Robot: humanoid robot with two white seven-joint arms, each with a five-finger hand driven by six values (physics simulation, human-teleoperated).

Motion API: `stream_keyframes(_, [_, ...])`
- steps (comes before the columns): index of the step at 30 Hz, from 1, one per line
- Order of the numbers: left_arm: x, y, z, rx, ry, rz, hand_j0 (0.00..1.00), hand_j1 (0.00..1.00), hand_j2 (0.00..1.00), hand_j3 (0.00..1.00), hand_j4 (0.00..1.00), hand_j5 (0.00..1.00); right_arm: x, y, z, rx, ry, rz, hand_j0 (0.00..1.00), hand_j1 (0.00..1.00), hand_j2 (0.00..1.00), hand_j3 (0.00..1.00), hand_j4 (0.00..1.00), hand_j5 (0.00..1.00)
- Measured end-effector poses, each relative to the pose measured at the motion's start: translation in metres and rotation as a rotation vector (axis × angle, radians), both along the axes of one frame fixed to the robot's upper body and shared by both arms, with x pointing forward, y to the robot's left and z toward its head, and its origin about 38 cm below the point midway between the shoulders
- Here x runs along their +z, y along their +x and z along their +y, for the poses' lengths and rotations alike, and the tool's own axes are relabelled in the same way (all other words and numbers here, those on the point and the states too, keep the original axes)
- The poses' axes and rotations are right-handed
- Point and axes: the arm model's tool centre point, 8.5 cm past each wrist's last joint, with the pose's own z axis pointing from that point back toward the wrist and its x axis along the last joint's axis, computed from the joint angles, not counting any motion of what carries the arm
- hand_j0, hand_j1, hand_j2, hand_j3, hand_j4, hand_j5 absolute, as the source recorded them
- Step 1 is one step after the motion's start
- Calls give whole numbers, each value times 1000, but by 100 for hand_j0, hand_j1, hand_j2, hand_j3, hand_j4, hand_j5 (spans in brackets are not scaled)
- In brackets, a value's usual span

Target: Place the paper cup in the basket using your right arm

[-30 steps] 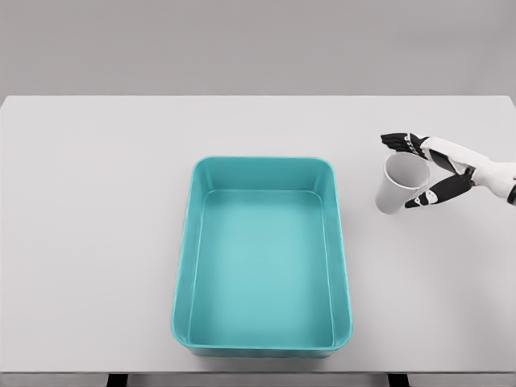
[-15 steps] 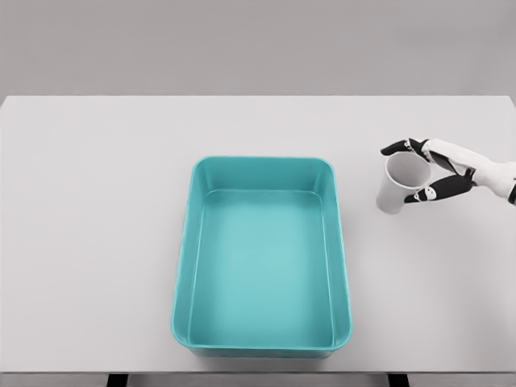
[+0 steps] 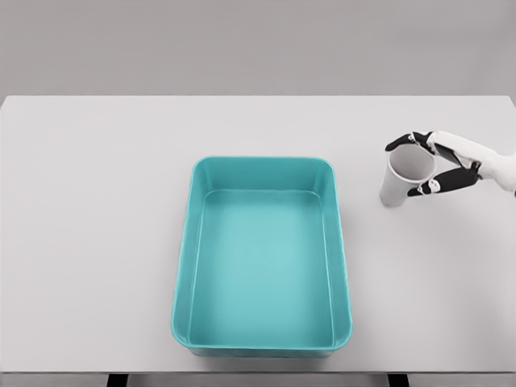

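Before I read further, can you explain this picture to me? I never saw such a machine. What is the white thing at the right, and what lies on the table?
This is a simulator's render, seen from a camera on a humanoid robot's head, looking down on a white table. The white thing is the robot's right hand, entering from the right edge. Its dark fingers are closed around a white paper cup, which looks slightly tilted. In the middle lies an empty turquoise basket, apart from the cup. The left arm is not visible.

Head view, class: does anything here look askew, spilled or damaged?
Only the paper cup is askew: it tilts, mouth toward the right robot hand gripping it. The teal basket sits square, undamaged.
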Motion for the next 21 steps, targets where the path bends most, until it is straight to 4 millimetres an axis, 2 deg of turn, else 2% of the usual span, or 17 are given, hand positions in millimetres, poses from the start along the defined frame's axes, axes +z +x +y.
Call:
stream_keyframes(15, [0, 0, 0, 0, 0, 0, 100, 100, 100, 100, 100, 100, 36, -4, 13, 55, 8, -84, 67, 67, 67, 67, 67, 67])
stream_keyframes(21, [0, 0, 0, 0, 0, 0, 100, 100, 100, 100, 100, 100, 57, -7, 20, 81, 17, -138, 67, 67, 67, 67, 67, 67])
